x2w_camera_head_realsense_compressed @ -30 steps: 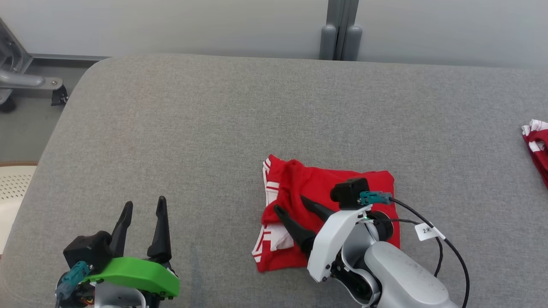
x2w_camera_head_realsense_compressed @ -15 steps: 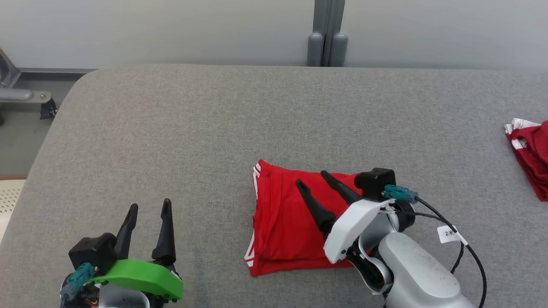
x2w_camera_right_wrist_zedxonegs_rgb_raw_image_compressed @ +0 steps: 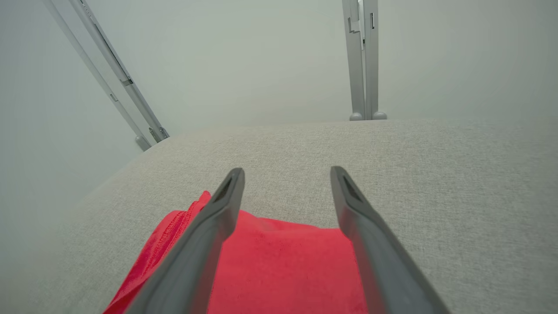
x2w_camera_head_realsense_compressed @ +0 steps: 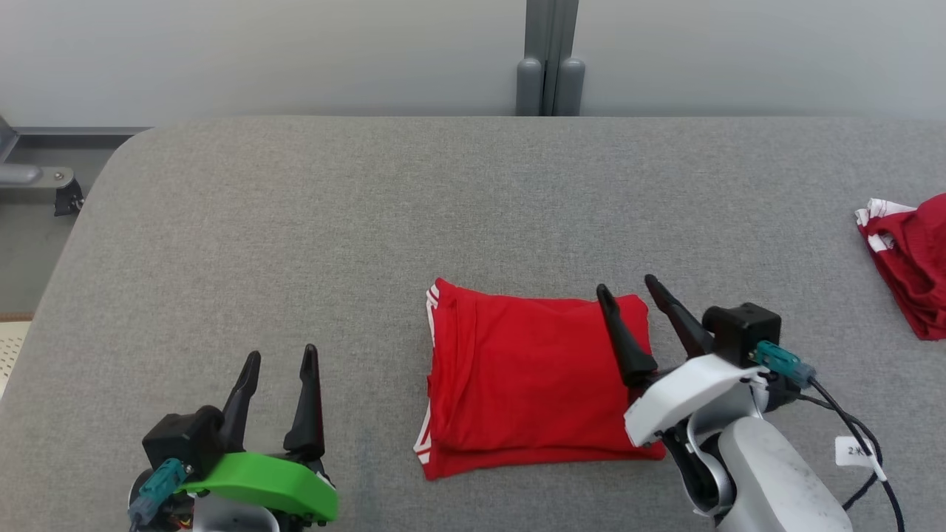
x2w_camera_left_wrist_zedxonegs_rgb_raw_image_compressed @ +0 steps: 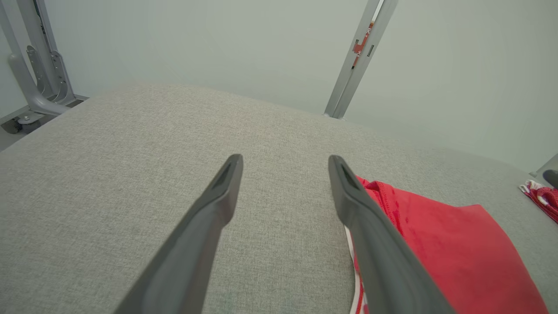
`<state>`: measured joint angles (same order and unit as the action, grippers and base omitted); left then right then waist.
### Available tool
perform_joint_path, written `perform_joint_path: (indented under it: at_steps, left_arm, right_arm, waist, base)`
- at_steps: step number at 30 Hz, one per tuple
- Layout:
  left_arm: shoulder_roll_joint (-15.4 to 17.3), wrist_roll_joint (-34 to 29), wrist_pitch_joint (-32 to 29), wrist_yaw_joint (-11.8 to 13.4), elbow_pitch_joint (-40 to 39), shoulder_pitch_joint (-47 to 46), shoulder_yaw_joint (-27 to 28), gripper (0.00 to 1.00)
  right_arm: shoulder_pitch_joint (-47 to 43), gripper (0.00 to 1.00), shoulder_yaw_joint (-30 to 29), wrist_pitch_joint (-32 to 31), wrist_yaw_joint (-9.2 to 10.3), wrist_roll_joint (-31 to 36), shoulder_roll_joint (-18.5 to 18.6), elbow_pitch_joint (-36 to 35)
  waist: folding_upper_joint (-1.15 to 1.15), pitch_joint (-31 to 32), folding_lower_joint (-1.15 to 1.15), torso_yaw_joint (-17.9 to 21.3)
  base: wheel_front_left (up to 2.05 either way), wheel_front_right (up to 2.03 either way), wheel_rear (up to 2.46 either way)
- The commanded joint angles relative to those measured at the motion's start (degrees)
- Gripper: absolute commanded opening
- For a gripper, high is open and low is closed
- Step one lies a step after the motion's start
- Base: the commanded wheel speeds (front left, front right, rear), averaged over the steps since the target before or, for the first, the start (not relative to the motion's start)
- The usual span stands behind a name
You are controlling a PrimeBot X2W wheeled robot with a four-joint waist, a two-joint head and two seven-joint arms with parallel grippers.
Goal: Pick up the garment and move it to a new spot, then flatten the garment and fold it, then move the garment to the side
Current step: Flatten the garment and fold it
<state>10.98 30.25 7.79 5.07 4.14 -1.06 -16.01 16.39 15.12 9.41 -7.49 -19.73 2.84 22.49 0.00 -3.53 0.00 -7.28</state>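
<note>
The folded red garment (x2w_camera_head_realsense_compressed: 525, 377) is seen flat on the grey table (x2w_camera_head_realsense_compressed: 295, 222), under and just left of the right end effector (x2w_camera_head_realsense_compressed: 627, 285), whose fingers are parted with nothing held. The left end effector (x2w_camera_head_realsense_compressed: 282, 352), likewise released, is seen well apart on the garment's left.

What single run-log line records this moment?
garment: folded, lying flat | left jaws: open, empty | right jaws: open, at garment's right edge
</note>
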Motion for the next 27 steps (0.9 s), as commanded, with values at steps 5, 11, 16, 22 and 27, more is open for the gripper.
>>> perform_joint_path:
  at_steps: [5,11,16,22,27]
  left_arm:
    - [-1.25,0.3,2.36,-0.56,1.8,-0.89,-0.43,1.0]
    - [-1.89,0.56,4.95,-0.73,3.65,0.22,0.44,1.0]
    - [-1.95,0.34,6.54,-0.72,4.11,2.29,2.13,1.0]
    - [-2.25,-0.2,7.13,-1.05,4.15,4.11,3.26,1.0]
    - [-2.19,-0.68,7.31,-1.12,4.12,4.47,3.66,1.0]
  right_arm:
    - [-5.53,1.0,-5.43,1.86,0.02,2.56,0.12,-4.59]
    - [-11.03,1.0,-9.69,2.55,0.02,4.77,0.11,-9.29]
    - [-14.19,1.0,-11.2,2.94,0.02,5.48,0.11,-12.06]
    - [-15.98,1.0,-12.4,3.58,0.02,5.37,0.11,-13.87]
    - [-16.37,1.0,-12.51,3.79,0.02,5.12,0.11,-14.13]
  waist:
    - [0.0,0.9,0.0,0.5]
    - [0.0,2.11,0.0,1.77]
    - [0.0,3.12,0.0,3.0]
    - [0.0,3.83,0.0,3.61]
    - [0.0,4.26,0.0,3.73]
  base:
    - [0.0,0.0,0.0]
    - [0.0,0.0,0.0]
    - [0.0,0.0,0.0]
    - [0.0,0.0,0.0]
    - [0.0,0.0,0.0]
